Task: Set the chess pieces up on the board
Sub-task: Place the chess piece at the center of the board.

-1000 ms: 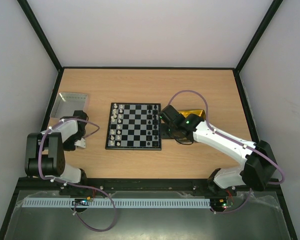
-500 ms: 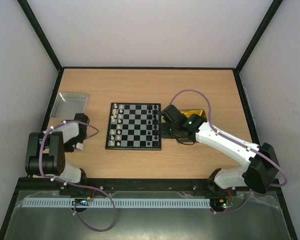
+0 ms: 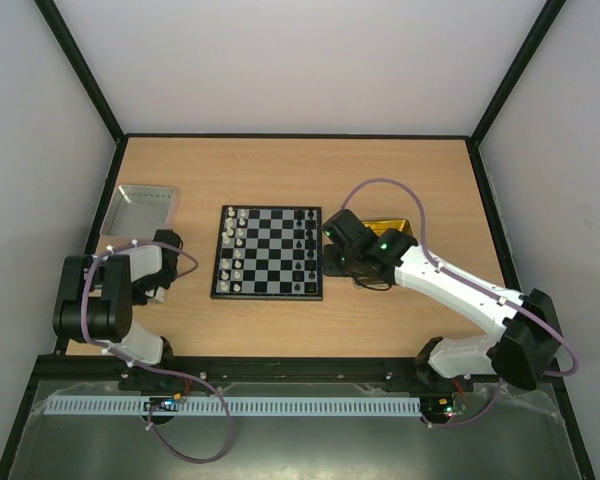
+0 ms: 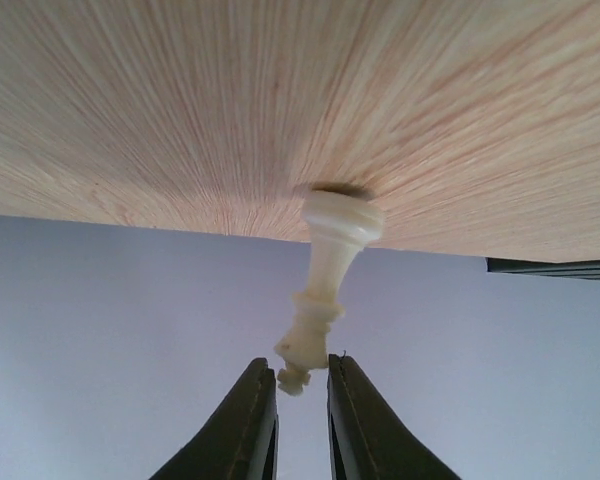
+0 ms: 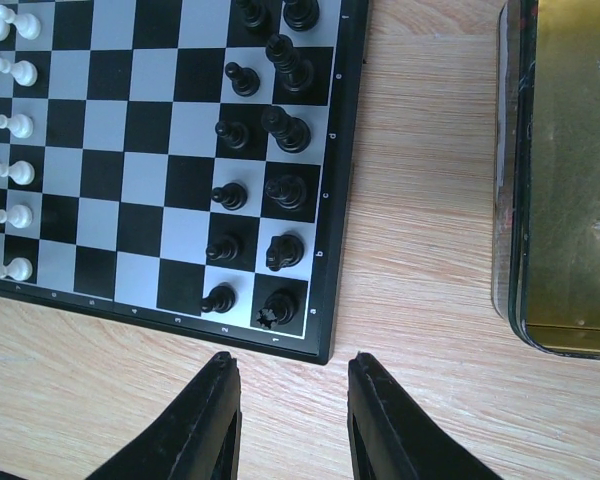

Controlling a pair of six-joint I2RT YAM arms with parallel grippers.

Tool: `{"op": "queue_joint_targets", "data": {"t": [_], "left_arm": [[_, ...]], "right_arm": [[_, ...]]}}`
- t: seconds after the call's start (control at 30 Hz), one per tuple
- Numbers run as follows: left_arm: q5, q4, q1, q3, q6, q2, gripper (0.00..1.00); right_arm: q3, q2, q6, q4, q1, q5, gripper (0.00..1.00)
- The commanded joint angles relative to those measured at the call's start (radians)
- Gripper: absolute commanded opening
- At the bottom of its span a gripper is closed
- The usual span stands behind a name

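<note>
The board (image 3: 267, 295) lies mid-table, with white chess pieces (image 3: 234, 250) along its left side and black chess pieces (image 3: 304, 248) along its right. In the left wrist view a white piece with a cross on top (image 4: 332, 250) stands on the bare wood. Its crown sits right at the tips of my left gripper (image 4: 302, 368), whose jaws stand slightly apart. In the top view my left gripper (image 3: 162, 288) is left of the board. My right gripper (image 5: 290, 372) hovers open and empty over the wood beside the board's corner (image 5: 325, 345), near the black rook (image 5: 280, 306).
A silver tray (image 3: 140, 208) sits at the back left, behind the left arm. A yellow-tinted tray (image 5: 570, 180) lies right of the board, close to my right gripper; it also shows as the yellow-tinted tray (image 3: 395, 224) from above. Black frame rails border the table.
The left arm has drawn back toward its base and its jaws have parted a little round the white piece's top. The right arm has hardly moved.
</note>
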Motion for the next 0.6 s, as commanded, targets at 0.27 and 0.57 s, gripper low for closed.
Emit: {"op": "queue_joint_targets", "data": {"t": [0.27, 0.57], "left_arm": [[-0.061, -0.042, -0.027, 0.022, -0.086, 0.039, 0.31], [0.123, -0.253, -0.058, 0.347, -0.177, -0.043, 0.41]], "right_arm": [[-0.029, -0.04, 0.009, -0.019, -0.008, 0.022, 0.29], [-0.016, -0.04, 0.004, -0.023, -0.01, 0.032, 0.29]]}}
